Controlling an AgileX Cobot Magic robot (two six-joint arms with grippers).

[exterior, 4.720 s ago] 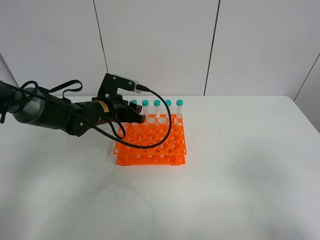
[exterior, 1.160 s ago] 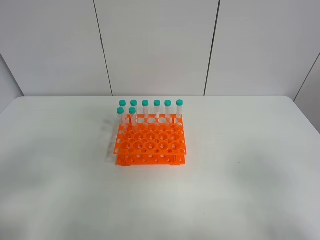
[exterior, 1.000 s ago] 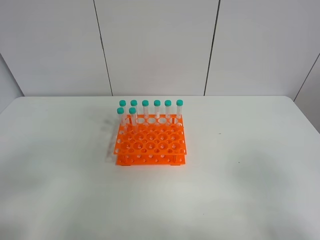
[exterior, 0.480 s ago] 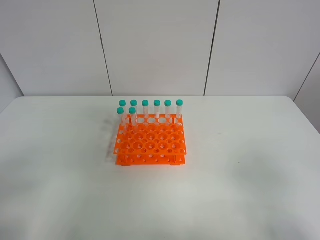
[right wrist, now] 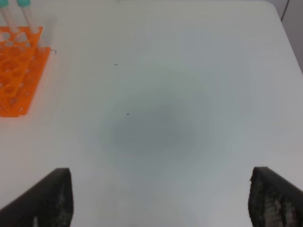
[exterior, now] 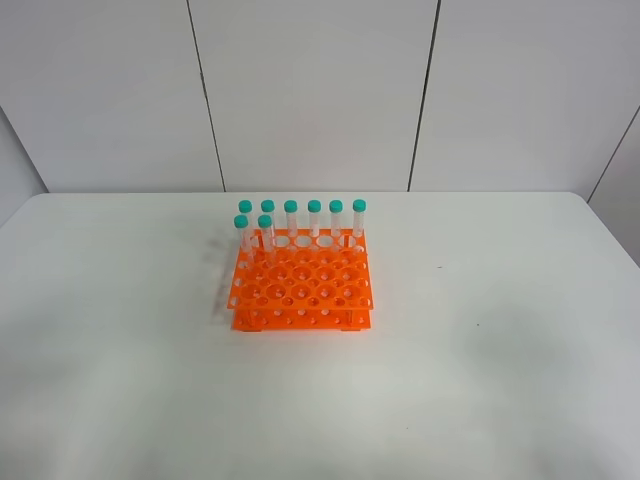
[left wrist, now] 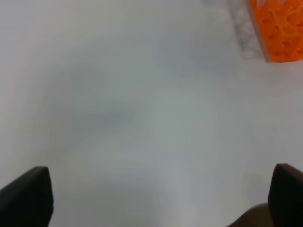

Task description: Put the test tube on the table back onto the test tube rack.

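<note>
The orange test tube rack (exterior: 300, 290) stands on the white table (exterior: 480, 380), left of centre. Several teal-capped test tubes (exterior: 314, 218) stand upright in its back row, and two more (exterior: 253, 232) stand in the second row at the left. No tube lies on the table in any view. Neither arm shows in the exterior view. My left gripper (left wrist: 156, 196) is open over bare table, with a rack corner (left wrist: 279, 28) far off. My right gripper (right wrist: 161, 198) is open too, with the rack (right wrist: 16, 71) and tubes (right wrist: 28, 14) off to one side.
White wall panels rise behind the table's far edge (exterior: 400, 193). A few small dark specks (right wrist: 127, 113) mark the tabletop to the right of the rack.
Several seconds ago my left arm was at the rack's back left corner; it has since drawn back out of the exterior view. Over the last second nothing has moved.
</note>
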